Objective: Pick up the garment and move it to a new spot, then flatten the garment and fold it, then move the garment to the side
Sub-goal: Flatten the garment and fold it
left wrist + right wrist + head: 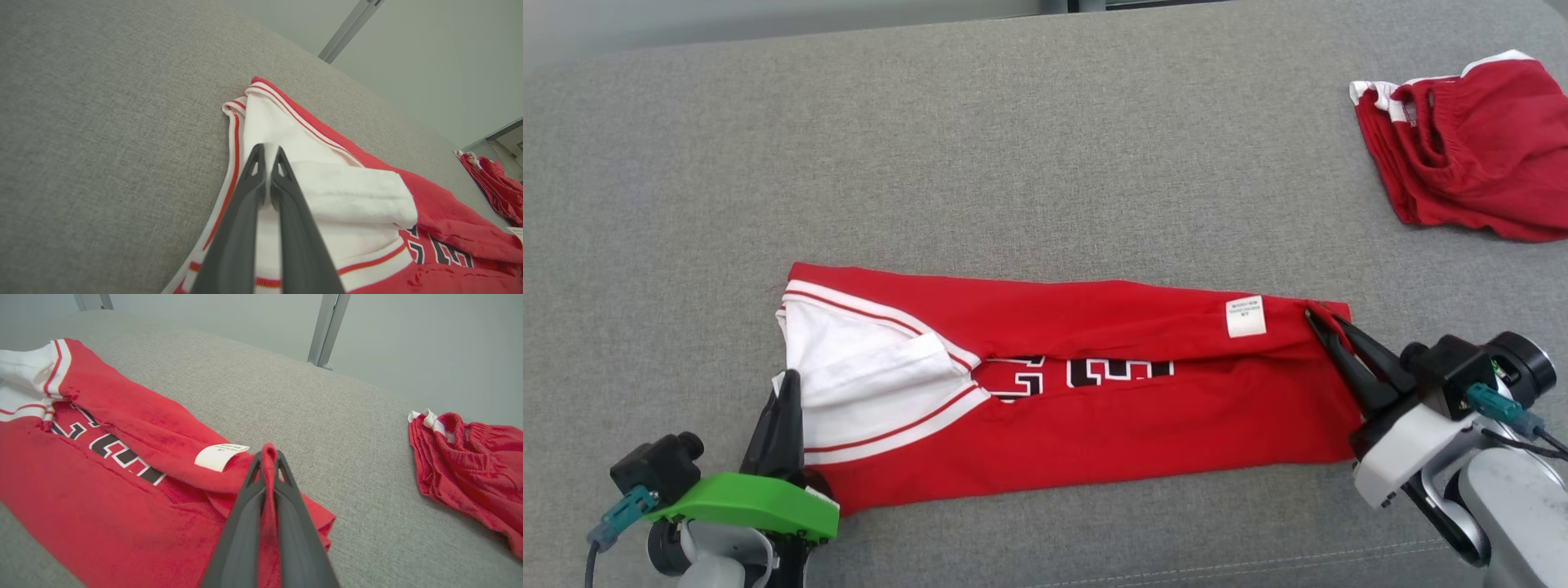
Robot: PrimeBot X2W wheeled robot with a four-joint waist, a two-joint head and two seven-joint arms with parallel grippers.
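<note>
Garment (1094, 408) flat on grey fabric surface (1013, 163); pale wall (408, 335) behind.

OBJECT: garment (1143, 425), red jersey, white striped trim, black-and-white lettering | STATE: folded lengthwise into a long strip, upper edge lapped over the lettering, white label (1245, 316) face up | POSE: spread left-right, white end at left | LOCATION: grey fabric surface (1013, 163)
</note>
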